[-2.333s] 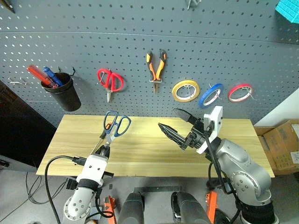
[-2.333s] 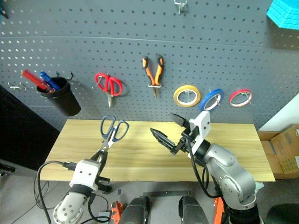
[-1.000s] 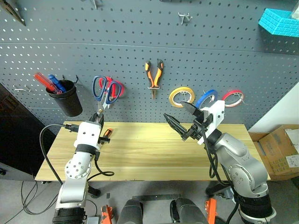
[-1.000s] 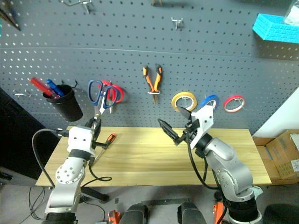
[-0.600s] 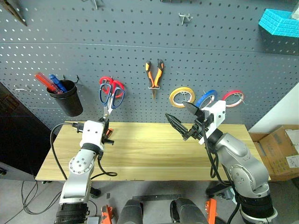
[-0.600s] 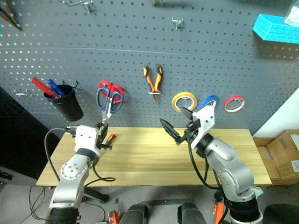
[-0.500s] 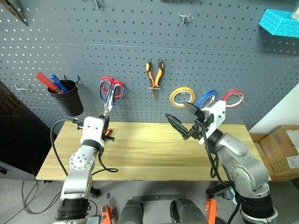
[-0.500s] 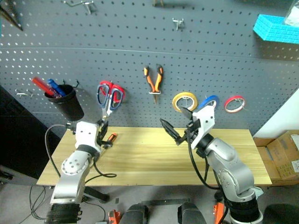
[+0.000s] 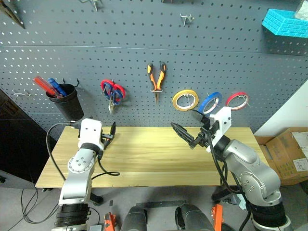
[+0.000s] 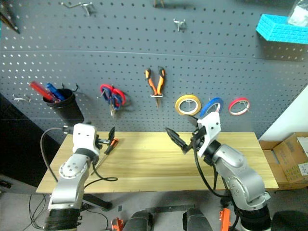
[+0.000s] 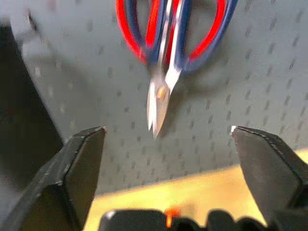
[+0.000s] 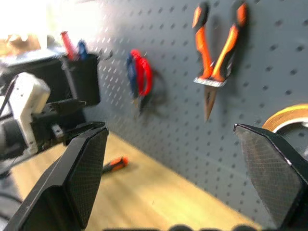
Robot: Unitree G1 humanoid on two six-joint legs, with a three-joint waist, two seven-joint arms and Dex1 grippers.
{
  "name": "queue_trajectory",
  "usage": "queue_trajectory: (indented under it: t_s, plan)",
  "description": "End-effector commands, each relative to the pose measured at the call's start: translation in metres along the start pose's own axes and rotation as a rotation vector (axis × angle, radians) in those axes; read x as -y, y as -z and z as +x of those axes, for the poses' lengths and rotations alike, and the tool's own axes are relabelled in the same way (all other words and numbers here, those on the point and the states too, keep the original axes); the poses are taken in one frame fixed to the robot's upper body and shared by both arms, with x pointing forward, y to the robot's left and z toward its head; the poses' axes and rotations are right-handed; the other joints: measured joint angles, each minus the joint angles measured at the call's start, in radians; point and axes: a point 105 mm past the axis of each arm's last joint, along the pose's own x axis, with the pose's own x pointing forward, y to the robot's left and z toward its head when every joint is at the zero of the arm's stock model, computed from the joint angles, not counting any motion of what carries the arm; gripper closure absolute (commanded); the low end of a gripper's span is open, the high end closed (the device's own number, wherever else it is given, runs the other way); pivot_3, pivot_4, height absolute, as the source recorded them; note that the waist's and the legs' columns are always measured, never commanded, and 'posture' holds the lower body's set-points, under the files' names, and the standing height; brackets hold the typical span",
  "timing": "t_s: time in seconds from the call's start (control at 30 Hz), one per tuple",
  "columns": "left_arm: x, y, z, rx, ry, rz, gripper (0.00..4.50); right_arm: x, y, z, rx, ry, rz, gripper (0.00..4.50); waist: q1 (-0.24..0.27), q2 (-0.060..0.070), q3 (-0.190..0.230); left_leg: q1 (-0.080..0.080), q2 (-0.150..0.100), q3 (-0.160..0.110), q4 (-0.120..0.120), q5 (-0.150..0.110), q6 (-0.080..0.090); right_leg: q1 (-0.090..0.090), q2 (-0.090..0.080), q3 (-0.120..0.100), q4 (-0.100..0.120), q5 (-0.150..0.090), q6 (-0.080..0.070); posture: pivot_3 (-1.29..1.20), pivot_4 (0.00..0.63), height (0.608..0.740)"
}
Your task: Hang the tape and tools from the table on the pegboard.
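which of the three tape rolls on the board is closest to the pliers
The yellow tape roll, leftmost of the three rings, hangs nearest the pliers; the blue tape and red tape roll hang further right.

No text, label, brand, number or sign can be read on any object in these views.

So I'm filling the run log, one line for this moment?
blue-handled scissors: hung on pegboard | left gripper: open | small orange-handled tool: on table
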Motion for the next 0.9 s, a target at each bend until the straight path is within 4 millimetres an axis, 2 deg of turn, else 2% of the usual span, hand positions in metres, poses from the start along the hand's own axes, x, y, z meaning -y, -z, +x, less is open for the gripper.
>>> queue_trajectory:
  t_s: [0.03, 0.07, 0.17, 0.23, 0.3, 0.37, 0.5, 0.63, 0.7, 0.77, 0.9]
  plan:
    - [-0.019, 0.022, -0.006, -0.101, -0.028, 0.006, 0.02, -0.036, 0.005, 0.011, -0.032, -0.203, -0.045, 0.0, 0.0, 0.002, 0.004, 0.001, 0.0, 0.0, 0.0, 0.0, 0.0, 0.0, 0.0, 0.0, 0.001, -0.003, -0.006, 0.13, 0.161, 0.74]
    - [-0.022, 0.027, -0.007, -0.121, -0.034, 0.0, 0.02, -0.041, 0.007, 0.014, -0.043, -0.228, -0.06, 0.0, 0.0, 0.003, 0.006, 0.001, 0.0, 0.0, 0.0, 0.0, 0.0, 0.0, 0.0, 0.0, 0.001, -0.004, -0.007, 0.12, 0.169, 0.74]
    - [-0.032, 0.045, -0.001, -0.206, 0.003, -0.009, 0.02, -0.055, 0.01, 0.043, -0.036, -0.293, -0.056, 0.0, 0.0, 0.002, 0.021, 0.002, 0.0, -0.001, 0.0, 0.001, 0.001, 0.0, 0.0, -0.001, 0.003, -0.004, -0.007, 0.13, 0.186, 0.74]
    - [-0.04, 0.055, 0.013, -0.264, 0.045, -0.011, 0.02, -0.06, 0.012, 0.069, -0.048, -0.309, -0.074, 0.0, 0.0, 0.003, 0.035, 0.003, 0.0, -0.003, 0.0, 0.001, 0.002, 0.0, 0.0, -0.003, 0.003, -0.005, -0.007, 0.14, 0.225, 0.74]
    - [-0.047, 0.057, 0.027, -0.297, 0.074, -0.034, 0.02, -0.059, 0.01, 0.091, -0.054, -0.283, -0.053, 0.0, 0.005, 0.003, 0.055, 0.003, 0.0, -0.004, 0.0, 0.002, 0.003, -0.001, 0.0, -0.004, 0.005, -0.005, -0.007, 0.14, 0.249, 0.74]
    - [-0.053, 0.055, 0.039, -0.308, 0.075, -0.075, 0.02, -0.055, 0.002, 0.101, -0.043, -0.256, -0.015, 0.0, 0.008, 0.004, 0.064, -0.001, 0.001, -0.005, 0.0, 0.004, 0.005, -0.003, 0.0, -0.006, 0.005, -0.004, -0.008, 0.15, 0.266, 0.74]
    - [-0.054, 0.053, 0.054, -0.32, 0.109, -0.092, 0.02, -0.045, -0.002, 0.108, -0.054, -0.214, -0.026, 0.0, 0.009, 0.003, 0.088, -0.008, -0.001, -0.003, 0.001, 0.005, 0.007, -0.004, -0.003, -0.006, 0.003, -0.003, -0.003, 0.13, 0.305, 0.74]
    - [-0.037, 0.053, 0.065, -0.333, 0.193, -0.126, 0.02, -0.04, -0.003, 0.103, -0.069, -0.175, -0.029, 0.0, 0.005, 0.002, 0.106, -0.014, -0.003, -0.003, 0.0, 0.0, 0.004, -0.009, -0.006, -0.007, 0.003, -0.003, 0.0, 0.1, 0.339, 0.74]
    - [-0.024, 0.053, 0.068, -0.344, 0.254, -0.149, 0.02, -0.04, -0.004, 0.099, -0.074, -0.162, -0.017, 0.0, 0.002, 0.002, 0.115, -0.026, -0.003, -0.004, 0.001, 0.0, 0.005, -0.023, -0.006, -0.008, 0.006, -0.003, 0.0, 0.08, 0.351, 0.74]
    - [-0.016, 0.052, 0.071, -0.357, 0.29, -0.164, 0.02, -0.042, -0.002, 0.095, -0.085, -0.153, -0.009, 0.0, 0.0, 0.002, 0.124, -0.032, -0.002, -0.006, 0.001, 0.0, 0.005, -0.027, -0.006, -0.011, 0.006, -0.003, 0.0, 0.07, 0.361, 0.74]
    - [-0.008, 0.053, 0.075, -0.387, 0.312, -0.164, 0.02, -0.046, -0.001, 0.087, -0.104, -0.146, 0.005, 0.0, -0.014, 0.005, 0.144, -0.037, -0.002, -0.015, 0.005, 0.0, 0.005, -0.027, -0.006, -0.02, 0.007, -0.003, -0.001, 0.05, 0.373, 0.74]
